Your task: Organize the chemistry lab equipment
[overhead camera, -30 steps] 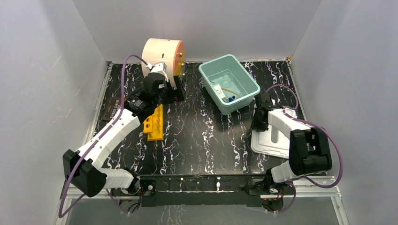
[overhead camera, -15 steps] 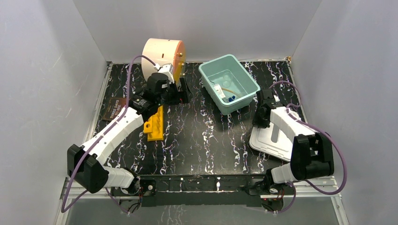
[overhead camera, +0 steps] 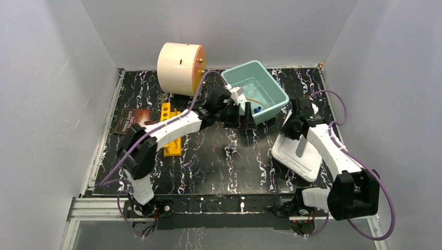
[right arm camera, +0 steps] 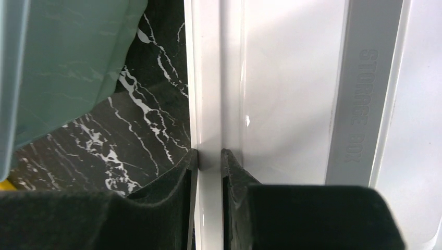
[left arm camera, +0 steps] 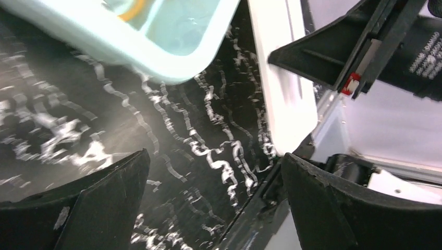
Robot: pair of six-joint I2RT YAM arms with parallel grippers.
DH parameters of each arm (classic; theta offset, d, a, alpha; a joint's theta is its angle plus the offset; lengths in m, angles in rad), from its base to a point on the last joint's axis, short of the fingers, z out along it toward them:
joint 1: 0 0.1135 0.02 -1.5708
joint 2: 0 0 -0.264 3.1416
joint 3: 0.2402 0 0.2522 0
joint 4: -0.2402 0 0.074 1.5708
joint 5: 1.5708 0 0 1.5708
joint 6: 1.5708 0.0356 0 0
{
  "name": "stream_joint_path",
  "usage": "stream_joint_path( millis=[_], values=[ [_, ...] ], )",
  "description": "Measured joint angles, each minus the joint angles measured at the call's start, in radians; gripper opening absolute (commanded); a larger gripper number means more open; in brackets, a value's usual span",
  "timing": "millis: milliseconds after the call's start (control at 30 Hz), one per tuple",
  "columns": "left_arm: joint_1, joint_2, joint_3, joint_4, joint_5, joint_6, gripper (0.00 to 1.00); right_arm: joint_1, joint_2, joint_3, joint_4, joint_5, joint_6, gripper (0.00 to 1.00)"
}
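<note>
The yellow tube rack [overhead camera: 170,140] lies on the black marbled mat left of centre, partly crossed by my left arm. Small lab items lie in the teal bin [overhead camera: 276,94]: a blue-tipped tool [overhead camera: 257,109] and a tan rubber loop [overhead camera: 254,99]. My left gripper [overhead camera: 243,116] hangs open and empty at the bin's near corner; in its wrist view the gripper [left arm camera: 213,159] is above bare mat, with the bin [left arm camera: 156,31] beyond it. My right gripper [overhead camera: 293,131] is shut on the rim of the white storage-box lid [overhead camera: 298,156], its jaws [right arm camera: 209,154] clamping the lid's edge [right arm camera: 208,78].
A large cream drum [overhead camera: 179,67] with an orange face stands at the back left. A brown booklet [overhead camera: 127,121] lies at the mat's left edge. Grey walls enclose the table on three sides. The white lid [left arm camera: 284,78] and the right gripper [left arm camera: 365,52] are close to my left gripper.
My left arm has swung right from the drum and rack to the teal bin's near corner, opening slightly wider. My right gripper has shifted the white lid, still holding its edge.
</note>
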Motion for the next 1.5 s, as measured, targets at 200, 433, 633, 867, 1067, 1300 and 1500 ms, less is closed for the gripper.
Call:
stream_joint_path(
  millis=[200, 433, 633, 867, 1067, 1300, 1500],
  values=[
    [-0.057, 0.175, 0.157, 0.015, 0.096, -0.095, 0.96, 0.000, -0.082, -0.023, 0.001, -0.034, 0.098, 0.11],
    [-0.096, 0.222, 0.196, 0.019, 0.156, -0.141, 0.89, 0.000, -0.135, -0.058, 0.002, -0.074, 0.180, 0.11],
    [-0.132, 0.269, 0.239, 0.021, 0.206, -0.149, 0.84, 0.000, -0.189, -0.058, 0.002, -0.078, 0.218, 0.11],
    [-0.169, 0.315, 0.285, 0.023, 0.274, -0.149, 0.61, 0.000, -0.231, -0.058, 0.003, -0.104, 0.246, 0.11],
    [-0.182, 0.338, 0.294, 0.021, 0.283, -0.166, 0.34, 0.000, -0.241, -0.058, 0.003, -0.104, 0.251, 0.11],
    [-0.183, 0.338, 0.296, 0.014, 0.271, -0.175, 0.00, -0.001, -0.255, -0.058, 0.007, -0.097, 0.254, 0.26],
    [-0.185, 0.327, 0.302, -0.010, 0.232, -0.144, 0.00, -0.001, -0.253, -0.036, 0.008, -0.089, 0.235, 0.48]
  ],
)
